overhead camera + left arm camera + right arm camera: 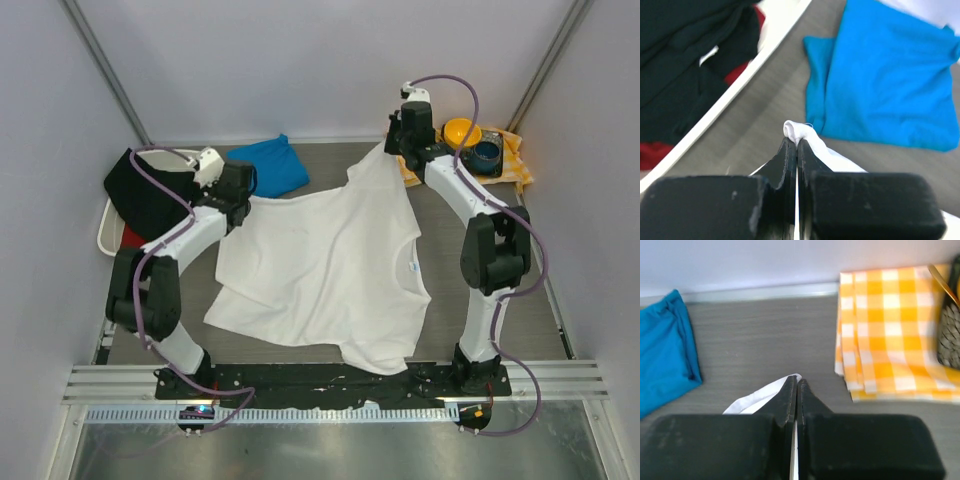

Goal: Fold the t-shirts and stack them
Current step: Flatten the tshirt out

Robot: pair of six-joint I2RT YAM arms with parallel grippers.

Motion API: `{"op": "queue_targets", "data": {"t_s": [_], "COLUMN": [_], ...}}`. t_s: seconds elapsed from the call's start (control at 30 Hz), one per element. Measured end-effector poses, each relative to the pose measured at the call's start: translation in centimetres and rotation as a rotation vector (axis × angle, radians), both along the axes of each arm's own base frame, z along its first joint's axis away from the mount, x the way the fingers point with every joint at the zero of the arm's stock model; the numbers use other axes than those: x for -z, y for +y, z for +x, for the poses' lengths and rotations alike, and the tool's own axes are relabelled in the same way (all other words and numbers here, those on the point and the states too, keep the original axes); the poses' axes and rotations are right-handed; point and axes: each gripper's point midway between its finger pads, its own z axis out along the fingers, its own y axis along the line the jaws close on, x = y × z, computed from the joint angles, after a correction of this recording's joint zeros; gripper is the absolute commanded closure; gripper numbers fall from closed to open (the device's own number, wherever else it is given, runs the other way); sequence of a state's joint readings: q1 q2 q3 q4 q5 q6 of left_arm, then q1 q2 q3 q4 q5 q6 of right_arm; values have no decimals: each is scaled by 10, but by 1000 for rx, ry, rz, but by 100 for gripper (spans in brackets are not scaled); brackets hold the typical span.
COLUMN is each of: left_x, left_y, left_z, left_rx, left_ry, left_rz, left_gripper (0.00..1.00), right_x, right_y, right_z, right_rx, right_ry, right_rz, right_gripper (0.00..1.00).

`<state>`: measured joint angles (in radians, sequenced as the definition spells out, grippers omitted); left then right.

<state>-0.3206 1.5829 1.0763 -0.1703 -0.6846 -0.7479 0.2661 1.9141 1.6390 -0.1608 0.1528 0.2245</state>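
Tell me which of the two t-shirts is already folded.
The blue t-shirt, a compact folded square near the far edge; the white t-shirt lies spread out, unfolded.

The white shirt [320,270], centre, is soft matt cloth, lightly creased; the blue shirt [275,165], upper left, looks alike. The table [765,335] is matt grey, fine-grained. The checked cloth [890,325], upper right, looks woven.

Left open a bare strip of grey table [765,335] between the folded bright blue t-shirt [272,164] and the orange-and-white checked cloth [885,330], hemmed leftward by a white bin [104,232] of dark clothes [145,190].
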Motion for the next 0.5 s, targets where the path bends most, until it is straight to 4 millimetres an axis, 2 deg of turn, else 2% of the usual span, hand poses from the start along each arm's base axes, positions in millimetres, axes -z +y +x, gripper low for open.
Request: {"op": "queue_targets", "data": {"t_s": [0.13, 0.17, 0.2, 0.23, 0.27, 0.3, 0.33, 0.37, 0.43, 0.5], "left_x": [-6, -6, -5, -4, -2, 1, 3, 6, 10, 12], "left_y": [8, 10, 13, 16, 18, 21, 23, 26, 30, 31], "left_z": [49, 58, 69, 82, 91, 100, 109, 117, 126, 126], "left_rx": [-29, -36, -45, -54, -61, -69, -76, -80, -92, -99], "left_ry": [-28, -35, -36, -41, -40, -31, -26, -22, -5, 3], "left_rz": [-10, -13, -14, -17, -18, -15, -17, -17, -27, -40], "left_gripper": [100, 97, 88, 79, 65, 46, 27, 1, 0, 0], "right_x": [-8, -10, -10, -11, -9, -8, -7, -6, -2, 6], "right_y": [17, 21, 25, 29, 33, 36, 39, 42, 45, 47], "right_z": [42, 50, 58, 66, 72, 79, 84, 90, 94, 89], "right_rx": [-36, -44, -54, -63, -73, -81, -87, -93, -105, -110], "right_ry": [-46, -57, -64, -72, -72, -74, -76, -81, -80, -63], "right_rz": [19, 24, 28, 33, 37, 40, 48, 53, 54, 49], "right_gripper": [99, 99, 99, 87, 74, 54, 13, 4, 4, 4]}}
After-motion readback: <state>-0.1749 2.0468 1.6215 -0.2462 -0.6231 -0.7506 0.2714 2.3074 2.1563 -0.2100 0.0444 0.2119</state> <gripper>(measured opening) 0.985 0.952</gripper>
